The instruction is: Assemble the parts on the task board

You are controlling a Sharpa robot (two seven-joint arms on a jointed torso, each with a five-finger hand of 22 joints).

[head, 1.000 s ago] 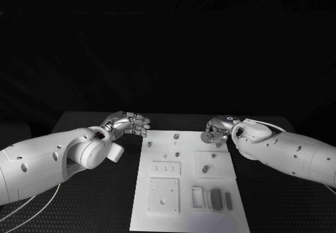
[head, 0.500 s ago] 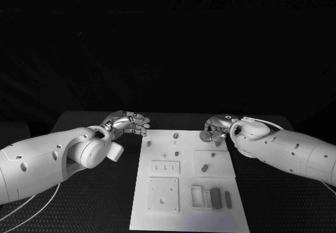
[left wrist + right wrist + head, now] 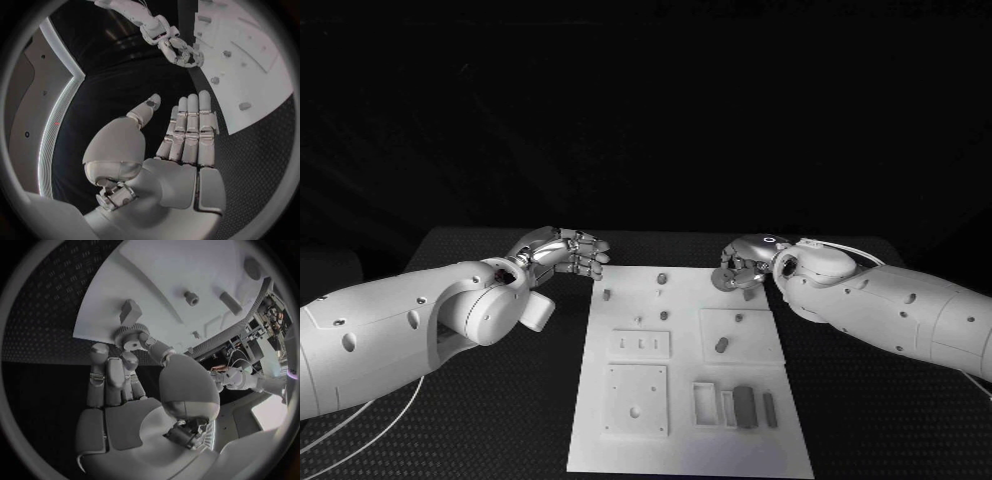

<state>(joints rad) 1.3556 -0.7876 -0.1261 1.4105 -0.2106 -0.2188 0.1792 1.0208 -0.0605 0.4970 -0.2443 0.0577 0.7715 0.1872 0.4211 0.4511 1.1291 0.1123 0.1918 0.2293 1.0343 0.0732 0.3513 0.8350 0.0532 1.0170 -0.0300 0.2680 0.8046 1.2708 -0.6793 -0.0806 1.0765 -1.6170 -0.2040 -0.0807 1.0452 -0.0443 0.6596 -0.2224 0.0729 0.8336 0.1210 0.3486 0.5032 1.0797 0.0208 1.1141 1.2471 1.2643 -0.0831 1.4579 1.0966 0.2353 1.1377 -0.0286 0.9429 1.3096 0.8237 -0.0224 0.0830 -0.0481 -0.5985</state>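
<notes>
Left hand [image 3: 567, 252] hovers empty, fingers straight and slightly apart, just off the task board's [image 3: 620, 440] far left corner. Right hand [image 3: 744, 264] pinches a small gear-like part [image 3: 130, 333] above the board's far right corner; other parts [image 3: 746, 408] sit near its front edge.
</notes>
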